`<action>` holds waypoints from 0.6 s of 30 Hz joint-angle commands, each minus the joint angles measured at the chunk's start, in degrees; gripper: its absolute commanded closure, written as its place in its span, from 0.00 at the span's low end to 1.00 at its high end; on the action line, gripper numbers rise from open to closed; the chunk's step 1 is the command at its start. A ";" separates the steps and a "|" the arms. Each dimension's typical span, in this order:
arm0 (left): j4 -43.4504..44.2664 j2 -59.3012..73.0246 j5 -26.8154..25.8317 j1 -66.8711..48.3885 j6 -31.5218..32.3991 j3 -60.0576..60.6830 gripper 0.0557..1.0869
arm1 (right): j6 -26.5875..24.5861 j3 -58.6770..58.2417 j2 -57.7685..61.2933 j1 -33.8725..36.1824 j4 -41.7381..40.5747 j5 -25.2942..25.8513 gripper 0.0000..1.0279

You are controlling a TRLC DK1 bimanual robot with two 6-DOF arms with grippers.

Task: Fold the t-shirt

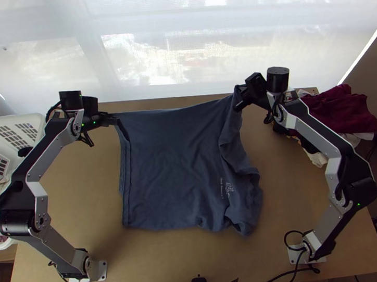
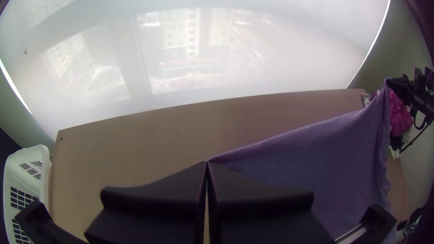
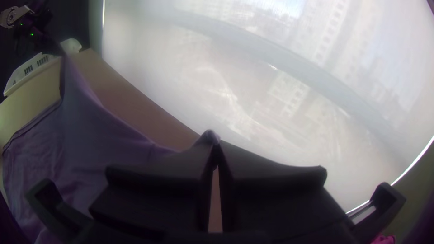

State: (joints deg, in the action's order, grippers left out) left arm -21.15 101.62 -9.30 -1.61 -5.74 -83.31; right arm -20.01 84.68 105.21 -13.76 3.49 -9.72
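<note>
The top view is looking steeply down on the table (image 1: 161, 263) from high above, behind the left claw (image 1: 115, 120) and right claw (image 1: 240, 99). Each wrist view is facing the window (image 1: 181, 47) from close behind its own claw. All three are sharing the t-shirt (image 1: 169, 163) between the claws.

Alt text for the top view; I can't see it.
A blue-grey t-shirt is held at its far corners by the left gripper and the right gripper, its far edge stretched between them and its right side rumpled over a wooden table. A white basket is at far left, dark red cloth at far right.
</note>
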 commanded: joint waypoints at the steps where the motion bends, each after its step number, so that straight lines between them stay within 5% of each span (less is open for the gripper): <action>1: 1.63 8.06 2.18 -1.29 0.20 -4.67 0.97 | -0.38 7.69 9.23 0.93 -0.50 0.05 0.97; 18: 1.63 22.57 6.31 -2.35 3.19 -20.40 0.97 | 0.06 18.67 20.83 0.84 -0.50 4.18 0.97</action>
State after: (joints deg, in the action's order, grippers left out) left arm -19.57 119.09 -4.62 -3.53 -4.03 -98.04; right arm -20.18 99.53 121.73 -12.84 3.03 -6.96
